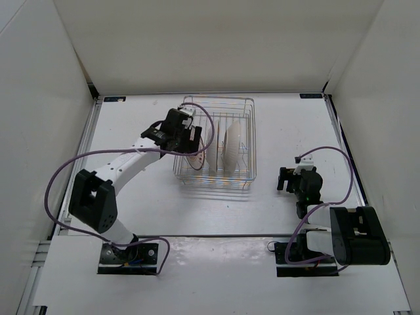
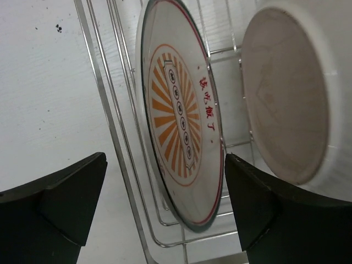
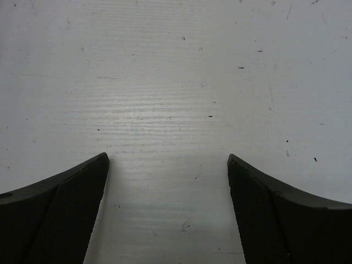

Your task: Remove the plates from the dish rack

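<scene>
Dish rack: silver wire basket (image 1: 214, 185) standing mid-surface, toward the far side, between the two arms.
Surface: white and lightly speckled (image 1: 298, 131).
Orange plate: the plate with orange radial lines and a thin red rim (image 2: 179, 137) stands on edge in the rack's left part, just inside the left wire wall, its face turned right toward the other plates.
White-backed plate: a second plate (image 2: 286, 93) stands on edge to the right of the orange one, apart from it, showing its plain back.
Third plate: a white plate stands on edge further right in the rack, beyond the second one.
Left claw: (image 2: 165, 165) spread wide at the rack's left side, one finger outside the wire wall and the other inside; the upper rim of the orange plate sits in the gap. No grip shows, and whether the inner finger touches the rim cannot be told.
Right claw: (image 3: 168, 159) spread wide, holding nothing, over bare surface to the right of the rack and well apart from it, near its own base.
</scene>
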Tool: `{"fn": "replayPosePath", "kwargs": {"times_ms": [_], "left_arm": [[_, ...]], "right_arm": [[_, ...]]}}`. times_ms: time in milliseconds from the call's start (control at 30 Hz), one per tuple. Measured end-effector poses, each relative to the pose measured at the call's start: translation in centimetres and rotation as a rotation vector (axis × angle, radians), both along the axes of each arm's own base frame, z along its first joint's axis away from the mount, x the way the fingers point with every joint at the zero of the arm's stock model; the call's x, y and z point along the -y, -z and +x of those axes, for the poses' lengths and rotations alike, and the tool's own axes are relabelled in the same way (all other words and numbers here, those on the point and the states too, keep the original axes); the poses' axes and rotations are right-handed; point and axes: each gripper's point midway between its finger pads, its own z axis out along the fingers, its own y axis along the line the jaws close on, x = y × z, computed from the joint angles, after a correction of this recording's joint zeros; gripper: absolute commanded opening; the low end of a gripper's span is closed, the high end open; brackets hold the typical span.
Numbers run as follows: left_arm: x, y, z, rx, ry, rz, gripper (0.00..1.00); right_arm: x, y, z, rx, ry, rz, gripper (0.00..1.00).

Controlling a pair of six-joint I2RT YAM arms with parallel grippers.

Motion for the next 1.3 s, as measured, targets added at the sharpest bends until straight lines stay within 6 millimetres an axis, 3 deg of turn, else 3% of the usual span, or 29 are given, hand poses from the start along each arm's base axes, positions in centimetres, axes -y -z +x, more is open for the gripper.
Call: {"fn": "replayPosePath", "kwargs": {"times_ms": [100,133,267,400,700,800,900,1000,1200,1300], "left_arm": [[-0.2,1.8,0.2,-0.034,-0.009,0.055,0.9],[-0.3,2.4,0.3,-0.048,-0.015,0.072,0.81],[-0.6,4.6,0.7,-0.099,-0.033,0.139,0.68],[-0.2,4.5,0.7,-0.101,-0.037,0.177,0.64],[1.3,3.8,0.7,-0.088,-0.032,0.245,0.38],[2.3,3.5,0.8,-0.074,-0.019,0.248,0.43],[3.0,2.9,0.7,-0.054,-0.008,0.261,0.68],[3.5,2.2,0.8,-0.016,0.011,0.291,0.78],[3.3,1.5,1.2,0.034,-0.012,0.336,0.78],[2.7,1.3,1.5,0.043,-0.038,0.346,0.62]], "right_arm": [[0.0,0.0,0.0,0.0,0.0,0.0,0.9],[0.0,0.0,0.0,0.0,0.001,0.0,0.9],[0.0,0.0,0.0,0.0,0.0,0.0,0.9],[0.0,0.0,0.0,0.0,0.001,0.0,0.9],[0.0,0.0,0.0,0.0,0.001,0.0,0.9],[0.0,0.0,0.0,0.0,0.0,0.0,0.9],[0.0,0.0,0.0,0.0,0.001,0.0,0.9],[0.0,0.0,0.0,0.0,0.001,0.0,0.9],[0.0,0.0,0.0,0.0,0.001,0.0,0.9],[0.0,0.0,0.0,0.0,0.001,0.0,0.9]]}}
